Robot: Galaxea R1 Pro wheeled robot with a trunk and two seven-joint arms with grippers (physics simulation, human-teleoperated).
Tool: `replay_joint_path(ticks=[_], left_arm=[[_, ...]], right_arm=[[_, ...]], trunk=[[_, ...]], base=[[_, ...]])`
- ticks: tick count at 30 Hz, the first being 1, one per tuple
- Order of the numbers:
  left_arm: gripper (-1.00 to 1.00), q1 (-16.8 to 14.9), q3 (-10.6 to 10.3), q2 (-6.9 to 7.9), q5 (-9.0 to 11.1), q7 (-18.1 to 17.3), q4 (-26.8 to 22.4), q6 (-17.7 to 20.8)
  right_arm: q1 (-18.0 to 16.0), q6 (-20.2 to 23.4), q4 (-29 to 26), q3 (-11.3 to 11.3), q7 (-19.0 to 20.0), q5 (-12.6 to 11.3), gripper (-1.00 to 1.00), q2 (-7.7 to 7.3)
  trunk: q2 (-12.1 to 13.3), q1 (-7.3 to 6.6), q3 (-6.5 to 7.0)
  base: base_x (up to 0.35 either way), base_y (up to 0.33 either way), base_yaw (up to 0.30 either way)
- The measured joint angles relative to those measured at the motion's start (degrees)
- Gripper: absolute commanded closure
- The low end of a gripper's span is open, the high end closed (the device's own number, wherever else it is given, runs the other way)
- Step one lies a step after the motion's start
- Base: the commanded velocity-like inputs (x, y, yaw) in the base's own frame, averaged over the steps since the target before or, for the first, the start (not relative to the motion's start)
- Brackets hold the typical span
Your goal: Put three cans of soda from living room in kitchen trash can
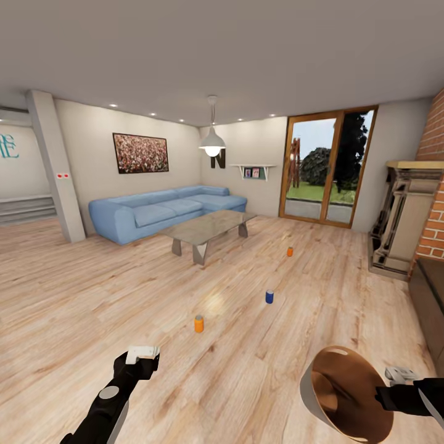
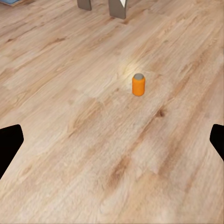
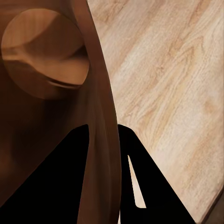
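Three soda cans stand upright on the living room's wood floor: an orange can (image 1: 198, 324) nearest, a dark blue can (image 1: 269, 297) further right, and a second orange can (image 1: 290, 251) farthest. My left gripper (image 1: 143, 354) hovers low, short of the near orange can (image 2: 138, 84), open with nothing between its fingertips (image 2: 9, 144). My right gripper (image 1: 394, 385) is shut on the rim of the trash can (image 1: 342, 394), which is tilted with its brown inside (image 3: 44, 56) facing the head camera. In the right wrist view the rim wall sits between the fingers (image 3: 140, 172).
A glass-topped low table (image 1: 206, 229) and a blue sofa (image 1: 166, 209) lie beyond the cans. Glass doors (image 1: 327, 166) are at the back, the brick fireplace (image 1: 407, 216) and a dark piece of furniture (image 1: 431, 296) at the right. A grey pillar (image 1: 55, 166) stands at the left.
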Motion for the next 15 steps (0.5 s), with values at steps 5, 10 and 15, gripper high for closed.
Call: replay_joint_path(ticks=[5, 10, 15], left_arm=[[-1.0, 0.0, -0.01, 0.0, 0.09, 0.04, 0.0, 0.0], [-1.0, 0.0, 0.01, 0.0, -0.02, 0.04, 0.0, 0.04], [-1.0, 0.0, 0.03, 0.0, 0.1, -0.02, 0.0, 0.03]], right_arm=[[0.0, -0.21, 0.0, -0.02, 0.04, -0.06, 1.0, 0.04], [0.0, -0.19, 0.0, -0.02, 0.03, -0.07, 1.0, 0.09], [0.0, -0.08, 0.0, -0.02, 0.03, -0.09, 1.0, 0.1]], trunk=[[0.0, 0.0, -0.19], [0.0, 0.0, -0.58], [0.0, 0.0, -1.03]], base=[[0.017, 0.0, 0.0], [0.003, 0.0, 0.0], [0.0, 0.0, 0.0]])
